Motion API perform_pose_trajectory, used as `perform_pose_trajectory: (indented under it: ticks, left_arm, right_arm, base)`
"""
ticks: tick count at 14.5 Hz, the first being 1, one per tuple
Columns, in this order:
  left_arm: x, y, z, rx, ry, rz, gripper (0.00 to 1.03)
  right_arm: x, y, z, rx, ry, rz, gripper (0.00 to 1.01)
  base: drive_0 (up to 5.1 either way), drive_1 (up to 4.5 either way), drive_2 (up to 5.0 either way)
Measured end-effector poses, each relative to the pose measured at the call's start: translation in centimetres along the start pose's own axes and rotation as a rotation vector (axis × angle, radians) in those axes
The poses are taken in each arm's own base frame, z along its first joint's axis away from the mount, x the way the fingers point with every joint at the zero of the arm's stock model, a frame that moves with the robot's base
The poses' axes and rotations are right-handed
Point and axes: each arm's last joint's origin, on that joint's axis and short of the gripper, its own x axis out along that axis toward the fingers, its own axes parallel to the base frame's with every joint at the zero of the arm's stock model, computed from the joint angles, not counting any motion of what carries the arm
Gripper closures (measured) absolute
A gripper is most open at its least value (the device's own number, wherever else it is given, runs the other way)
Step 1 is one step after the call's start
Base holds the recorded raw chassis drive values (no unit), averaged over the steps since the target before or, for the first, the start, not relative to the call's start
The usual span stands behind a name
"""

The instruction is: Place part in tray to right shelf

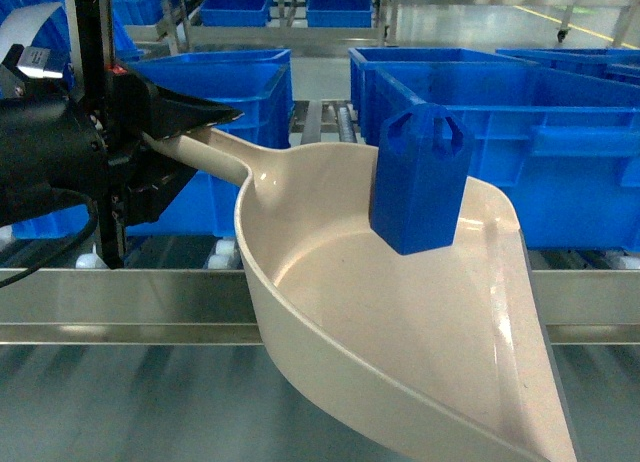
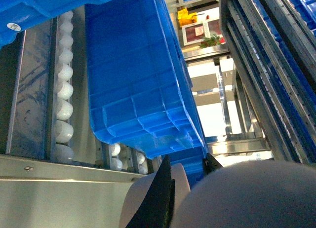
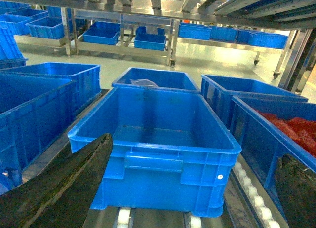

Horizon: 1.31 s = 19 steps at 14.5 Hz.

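The cream tray (image 1: 400, 342) hangs in front of the right shelf (image 1: 120, 294), above its steel front rail. My left gripper (image 1: 200, 144) is shut on the tray's long handle (image 1: 215, 150) at the left. The blue part (image 1: 421, 180) stands upright inside the tray near its far rim, peaked top up. In the left wrist view the cream handle (image 2: 148, 206) sits between the black fingers (image 2: 160, 201) of the left gripper (image 2: 186, 182). The right gripper (image 3: 195, 154) is open and empty, fingers wide apart over a crate; it is out of the head view.
Large blue crates (image 1: 520, 132) stand on the shelf behind the tray, another (image 1: 230, 92) to the left. An empty crate (image 3: 158, 134) lies under the right gripper on white rollers (image 3: 249, 191); a crate with red contents (image 3: 291, 129) is to its right.
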Motion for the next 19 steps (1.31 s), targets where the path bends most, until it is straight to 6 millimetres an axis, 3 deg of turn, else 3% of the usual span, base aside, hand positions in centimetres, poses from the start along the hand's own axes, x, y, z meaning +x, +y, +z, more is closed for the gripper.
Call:
perform_pose_trajectory:
  ticks: [19]
  left_arm:
    - [0.00, 0.00, 0.00, 0.000, 0.000, 0.000, 0.90]
  right_arm:
    - [0.00, 0.00, 0.00, 0.000, 0.000, 0.000, 0.03]
  base:
    - [0.0, 0.00, 0.0]
